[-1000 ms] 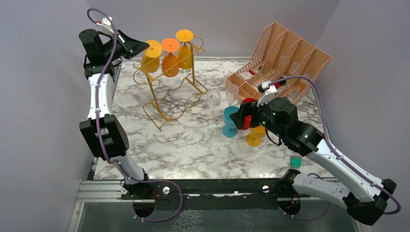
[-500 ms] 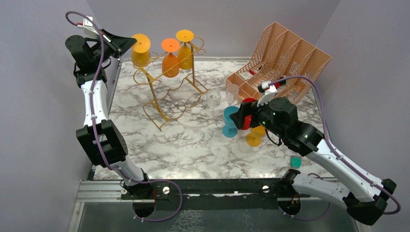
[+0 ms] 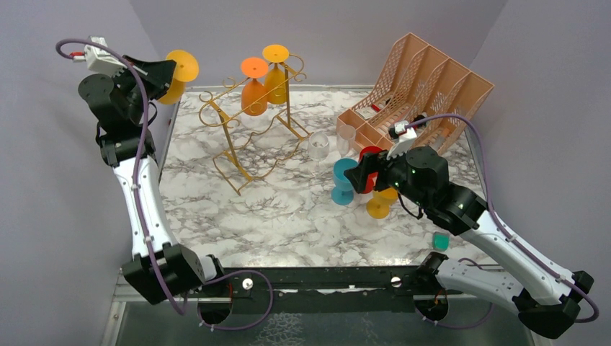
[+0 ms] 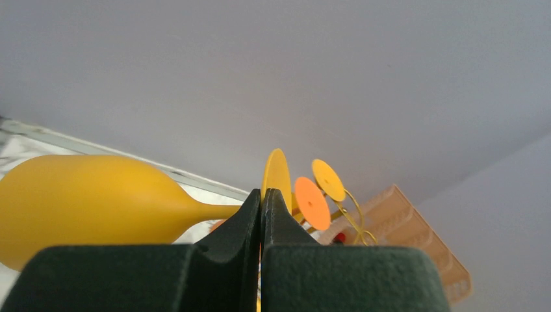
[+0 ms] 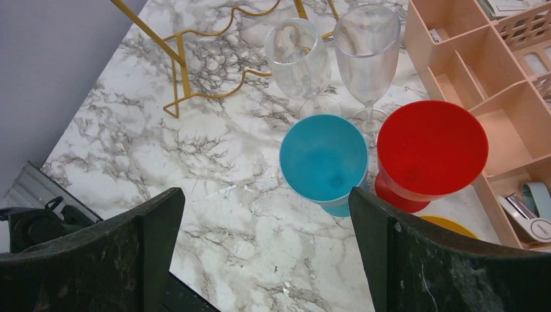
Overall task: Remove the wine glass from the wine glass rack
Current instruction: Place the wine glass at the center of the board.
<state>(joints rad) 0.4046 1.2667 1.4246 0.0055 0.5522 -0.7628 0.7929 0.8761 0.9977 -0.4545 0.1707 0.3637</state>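
Pinching the yellow wine glass (image 4: 84,208) by its stem, the left fingers (image 4: 250,224) hold it upside down, well clear of the gold wine glass rack (image 3: 232,148), near the table (image 3: 288,216) corner; removal judged done; right fingers (image 5: 156,234) spread wide, idle above the teal glass (image 5: 323,158).

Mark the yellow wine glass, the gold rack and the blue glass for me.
yellow wine glass (image 4: 84,201): left wrist view, on its bowl.
wine glass rack (image 3: 231,149): top external view, on a near leg.
blue wine glass (image 5: 323,157): right wrist view, inside its bowl.
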